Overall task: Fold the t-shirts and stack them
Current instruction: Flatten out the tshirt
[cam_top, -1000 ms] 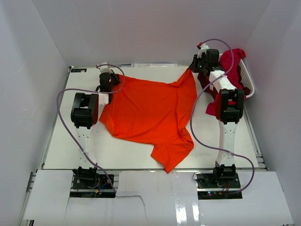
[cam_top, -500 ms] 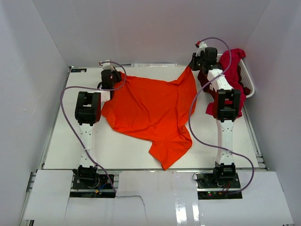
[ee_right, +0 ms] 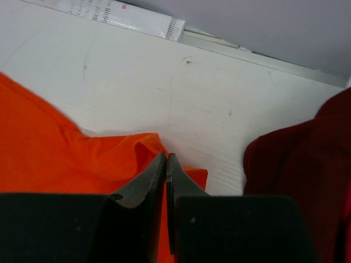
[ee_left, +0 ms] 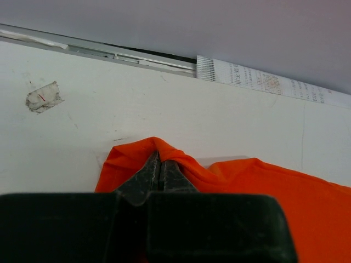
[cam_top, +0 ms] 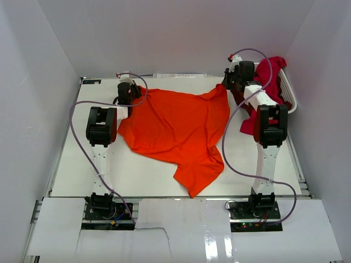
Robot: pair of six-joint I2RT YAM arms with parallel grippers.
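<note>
Orange shirt [cam_top: 175, 129] lies spread on the bench [cam_top: 77, 159]; left tool [ee_left: 160, 164] clamped on its far left corner; right tool [ee_right: 166, 160] clamped on its far right corner; maroon shirt [ee_right: 290, 159] just to the right.

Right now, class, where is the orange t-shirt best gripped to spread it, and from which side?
Take the orange t-shirt by its far corners, from the near side: bunched edges are held up there, pinched by left gripper and right gripper.
</note>
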